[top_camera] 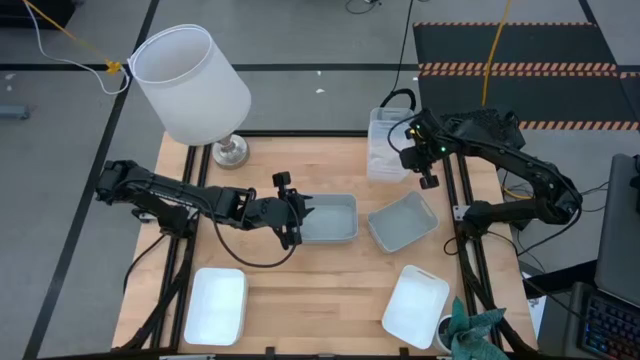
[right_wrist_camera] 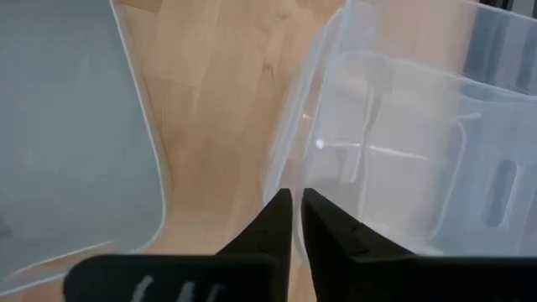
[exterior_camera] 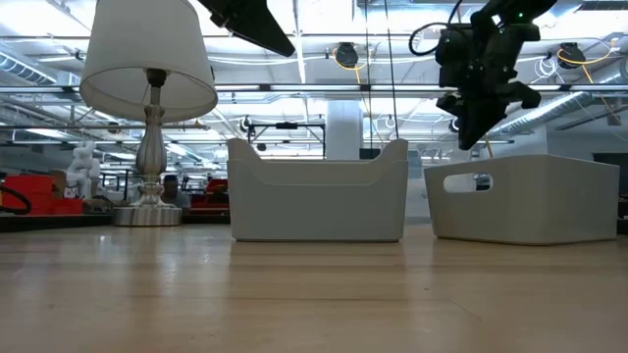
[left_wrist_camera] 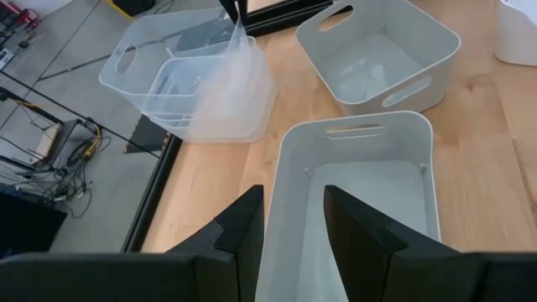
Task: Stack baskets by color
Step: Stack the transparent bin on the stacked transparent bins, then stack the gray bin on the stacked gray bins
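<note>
1. Baskets sit on your wooden bench (top_camera: 320, 285) in three colours: grey-blue, clear and white.
2. Your left jaws, at the end of the left arm (top_camera: 170, 195), hover well above an opaque grey-blue rectangular plastic basket (top_camera: 335, 225) (left_wrist_camera: 369, 193). Both fingers are above the basket, and they are partly open with nothing between them. This basket stands flat on the bench and stretches straight away from those jaws.
3. Just beyond that basket's far end, seen from the left jaws, a second grey-blue plastic basket with handle slots (top_camera: 402, 222) (left_wrist_camera: 377, 59) lies turned at an angle. You cannot tell whether the two touch.
4. Your right jaws, on the right arm (top_camera: 520, 170), point down and are almost together, with only a thin slit between the fingers. The rim of an inner clear transparent plastic basket (left_wrist_camera: 210, 92) runs up into that slit, so they appear to be pinching it.
5. That inner basket is tilted, with its raised corner at the right jaws. It sits inside an outer clear transparent plastic basket (left_wrist_camera: 126, 67) directly below and beside them.
6. Two opaque white plastic baskets (top_camera: 215, 305) (top_camera: 415, 305) lie well apart from both sets of jaws, one on each side of the bench.
7. A table lamp with a big white shade (top_camera: 190, 85) stands well away from the left jaws.
</note>
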Motion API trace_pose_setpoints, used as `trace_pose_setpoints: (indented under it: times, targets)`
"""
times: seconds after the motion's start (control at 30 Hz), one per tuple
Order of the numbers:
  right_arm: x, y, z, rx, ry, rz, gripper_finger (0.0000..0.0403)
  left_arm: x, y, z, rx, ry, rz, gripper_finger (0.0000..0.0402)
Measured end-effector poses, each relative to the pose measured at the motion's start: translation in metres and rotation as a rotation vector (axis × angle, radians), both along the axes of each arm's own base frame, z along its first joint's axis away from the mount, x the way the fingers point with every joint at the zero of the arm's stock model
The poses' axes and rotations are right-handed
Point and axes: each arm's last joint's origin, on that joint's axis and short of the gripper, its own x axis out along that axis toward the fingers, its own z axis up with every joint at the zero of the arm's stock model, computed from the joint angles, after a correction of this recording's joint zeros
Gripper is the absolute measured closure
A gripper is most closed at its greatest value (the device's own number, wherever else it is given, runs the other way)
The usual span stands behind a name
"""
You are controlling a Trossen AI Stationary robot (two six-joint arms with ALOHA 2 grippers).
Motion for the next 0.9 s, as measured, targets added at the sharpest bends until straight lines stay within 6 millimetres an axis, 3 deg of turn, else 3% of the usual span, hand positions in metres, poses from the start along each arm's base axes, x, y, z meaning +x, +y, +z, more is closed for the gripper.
trace_pose_setpoints:
  times: [0.23, 0.77, 0.9]
  targets:
    - [-0.0002, 0.0002, 0.0003, 0.001, -0.003, -0.001, 0.0359, 0.0, 0.0, 0.0001, 0.0, 0.0, 0.0, 0.0276]
    - [-0.0003, 0.0003, 0.0009, 0.012, -0.012, -0.033, 0.0355, 0.0, 0.0, 0.0001, 0.0, 0.0, 0.0, 0.0276]
    - [-0.0011, 0.0068, 0.0074, -0.001, -0.043, -0.047, 0.033, 0.0001, 0.0, 0.0001, -0.001, 0.0, -0.001, 0.0276]
